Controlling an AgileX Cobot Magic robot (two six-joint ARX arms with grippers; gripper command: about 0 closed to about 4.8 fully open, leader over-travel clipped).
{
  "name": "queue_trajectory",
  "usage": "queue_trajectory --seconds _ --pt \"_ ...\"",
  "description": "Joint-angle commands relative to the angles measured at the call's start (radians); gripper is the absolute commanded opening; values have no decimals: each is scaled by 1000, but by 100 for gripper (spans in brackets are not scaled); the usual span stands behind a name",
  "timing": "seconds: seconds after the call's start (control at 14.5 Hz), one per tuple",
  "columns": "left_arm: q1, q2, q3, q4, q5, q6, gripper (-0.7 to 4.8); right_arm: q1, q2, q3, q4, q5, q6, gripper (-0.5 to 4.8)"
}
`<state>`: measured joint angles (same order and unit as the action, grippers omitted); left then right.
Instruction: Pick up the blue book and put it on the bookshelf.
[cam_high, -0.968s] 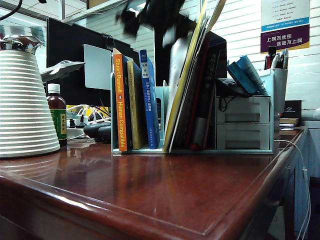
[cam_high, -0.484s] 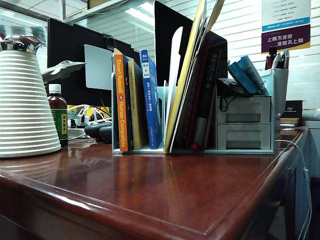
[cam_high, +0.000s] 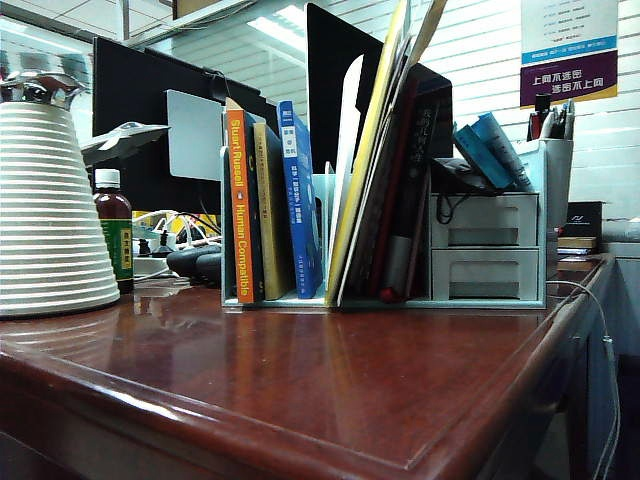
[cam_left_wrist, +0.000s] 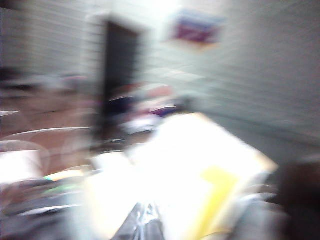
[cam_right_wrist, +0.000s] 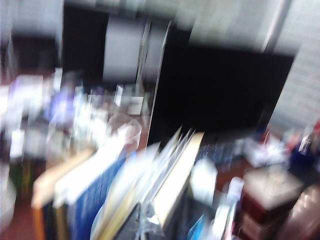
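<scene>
Bookshelf (cam_high: 490, 215) holding blue book (cam_high: 298, 200) upright beside orange-spined book (cam_high: 240, 210) — left tool (cam_left_wrist: 145, 225), right tool (cam_right_wrist: 145, 225) clenched, empty.

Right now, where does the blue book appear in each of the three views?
Exterior view: blue book upright in the bookshelf, right of the orange-spined book.
Left wrist view: too blurred to find it.
Right wrist view: blue book, seen from above.
Shared landmark: black monitor.

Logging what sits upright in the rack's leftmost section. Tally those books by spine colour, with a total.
In the bookshelf, leftmost section:
Orange spine: 1, the Human Compatible book
Mustard-yellow spine: 1, the yellow book
Blue spine: 1, the blue book
Total: 3
</scene>
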<state>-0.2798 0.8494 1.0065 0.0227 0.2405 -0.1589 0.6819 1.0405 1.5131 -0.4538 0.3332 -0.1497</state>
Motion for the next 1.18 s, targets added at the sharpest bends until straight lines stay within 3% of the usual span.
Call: queue_trajectory --seconds 0.07,0.21,0.28,0.35,0.48,0.69,0.83,0.97,1.04,1.18 --pt "-2 -119 -41 -77 -145 57 -6 2 -126 -357 244 -49 19 -1" --pt "-2 -235 -179 -127 -195 51 -6 3 -237 -679 555 -69 22 -1" --pt "-2 -318 -284 -125 -199 53 -6 3 -279 -796 630 -81 24 -1" --pt "-2 -414 -397 -94 -194 54 -6 3 -328 -889 620 -82 53 0" --pt "-2 -626 -653 -91 -293 48 -6 2 -394 -1020 504 -45 79 8" --pt "-2 -637 -760 -97 -347 -37 -6 2 -394 -1115 583 -44 125 -1" --pt "-2 -637 -819 -97 -395 -32 -6 2 -394 -1193 631 -45 157 -1" --pt "-2 -637 -856 -109 -332 -61 -3 2 -394 -1263 653 -60 161 -1" --pt "-2 -637 -859 -145 -318 -103 51 2 -394 -1282 661 -60 161 -1" --pt "-2 -637 -859 -194 -317 -103 68 2 -396 -1286 666 -59 161 -1"
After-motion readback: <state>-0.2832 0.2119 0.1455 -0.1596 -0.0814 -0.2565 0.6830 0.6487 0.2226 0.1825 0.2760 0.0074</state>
